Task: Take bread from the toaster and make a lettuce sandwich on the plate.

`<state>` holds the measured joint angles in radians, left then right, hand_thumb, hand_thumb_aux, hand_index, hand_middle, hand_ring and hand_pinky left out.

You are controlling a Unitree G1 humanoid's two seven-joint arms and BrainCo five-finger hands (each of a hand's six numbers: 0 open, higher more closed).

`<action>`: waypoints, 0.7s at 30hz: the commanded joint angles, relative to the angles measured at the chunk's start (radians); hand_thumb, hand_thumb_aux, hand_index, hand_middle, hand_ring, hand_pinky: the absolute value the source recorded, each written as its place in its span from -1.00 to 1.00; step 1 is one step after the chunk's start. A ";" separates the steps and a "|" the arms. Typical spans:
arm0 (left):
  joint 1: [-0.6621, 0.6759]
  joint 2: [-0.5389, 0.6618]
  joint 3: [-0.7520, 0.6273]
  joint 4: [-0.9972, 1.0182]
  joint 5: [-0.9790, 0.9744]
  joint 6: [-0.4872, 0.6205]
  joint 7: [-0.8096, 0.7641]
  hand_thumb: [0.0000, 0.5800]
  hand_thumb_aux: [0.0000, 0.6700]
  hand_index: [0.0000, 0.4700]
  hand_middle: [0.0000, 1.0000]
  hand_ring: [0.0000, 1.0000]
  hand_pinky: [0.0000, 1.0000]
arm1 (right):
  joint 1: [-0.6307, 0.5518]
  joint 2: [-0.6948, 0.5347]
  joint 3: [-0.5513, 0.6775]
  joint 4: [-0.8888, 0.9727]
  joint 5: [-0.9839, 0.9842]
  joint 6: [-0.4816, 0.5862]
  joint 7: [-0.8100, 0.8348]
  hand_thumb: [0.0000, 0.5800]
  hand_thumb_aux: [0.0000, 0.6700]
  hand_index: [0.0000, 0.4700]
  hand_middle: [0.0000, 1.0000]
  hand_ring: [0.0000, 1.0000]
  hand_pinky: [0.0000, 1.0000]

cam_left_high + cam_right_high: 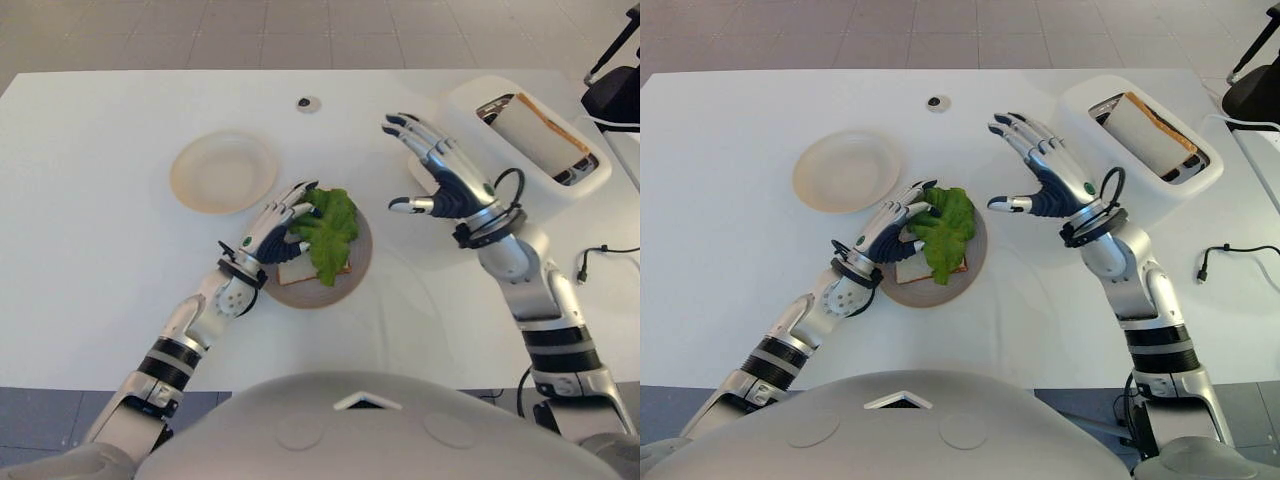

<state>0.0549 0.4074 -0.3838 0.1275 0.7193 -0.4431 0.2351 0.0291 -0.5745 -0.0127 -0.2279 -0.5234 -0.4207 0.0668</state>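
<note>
Left eye view, and the lettuce (330, 232) is down on the plate (350, 285), draped over a bread slice (296, 272) whose corner peeks out on the plate's near side. So the bottom half of the sandwich looks built: bread out, leaf on. What's left, by my reading, is the top, and a second slice (545, 135) stands in the toaster (465, 100), well off to the plate's far right. Now the left hand (262, 240): it sits at the plate's left rim, fingers (287, 210) open over the leaf's left edge, not gripping it. The right hand (450, 180) hovers between plate and toaster, fingers spread wide apart, holding nothing. A pale dish (222, 172) lies on the table (100, 250) to the plate's far left.
</note>
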 commanded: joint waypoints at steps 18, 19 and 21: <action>0.187 0.084 0.173 -0.291 0.055 0.107 -0.051 -1.00 -1.00 -1.00 -1.00 -1.00 -1.00 | 0.071 -0.192 -0.381 0.271 -0.069 0.209 -0.067 1.00 1.00 1.00 0.68 0.68 0.68; 0.191 0.079 0.181 -0.291 0.053 0.108 -0.044 -1.00 -1.00 -1.00 -1.00 -1.00 -1.00 | 0.059 -0.191 -0.369 0.270 -0.057 0.200 -0.064 1.00 1.00 1.00 1.00 1.00 1.00; 0.193 0.072 0.191 -0.289 0.047 0.106 -0.034 -1.00 -1.00 -1.00 -1.00 -1.00 -1.00 | 0.055 -0.187 -0.373 0.242 -0.029 0.181 -0.073 1.00 1.00 1.00 1.00 1.00 1.00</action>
<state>0.2420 0.4871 -0.2064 -0.1606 0.7796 -0.3430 0.1952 0.0911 -0.7525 -0.3914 0.0306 -0.5786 -0.2326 -0.0062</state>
